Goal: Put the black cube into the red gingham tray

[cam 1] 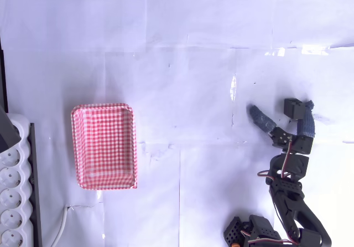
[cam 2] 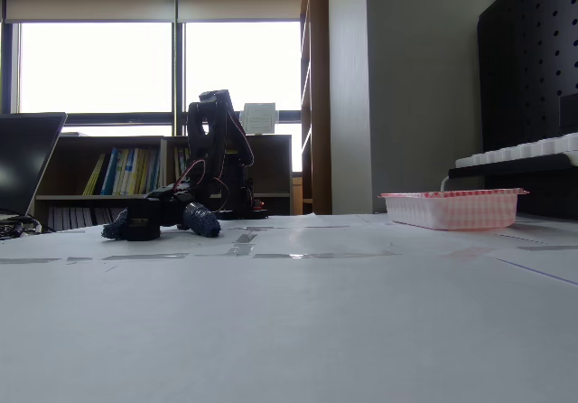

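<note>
Gripper (cam 1: 279, 113) is low at the table (cam 1: 188, 75), on the right side of the overhead view, jaws spread wide: one blue-wrapped finger (cam 1: 261, 119) angles out to the left, the other blue-wrapped finger (cam 1: 305, 124) sits on the right. The black cube (cam 1: 294, 108) is at the tip of the right finger, touching or just beside it, within the open span, not clamped; gap to the left finger is clear. In the fixed view the gripper (cam 2: 163, 224) is down at table level on the left, with a dark block (cam 2: 142, 220) between the blue finger ends; likely the cube, but it's backlit and I can't separate it from the gripper body. Arm (cam 1: 290, 202) runs from the gripper toward the bottom edge of the overhead view. The red gingham tray (cam 1: 76, 147) sits well apart, on the left of the overhead view, flat on the table, long side running top to bottom; inside shows only the checked lining, nothing in it. In the fixed view the tray (cam 2: 450, 209) is on the right, seen side-on, interior not visible. A white power strip (cam 1: 14, 202) sits at the left edge beyond the tray; its visible sockets look empty.
</note>
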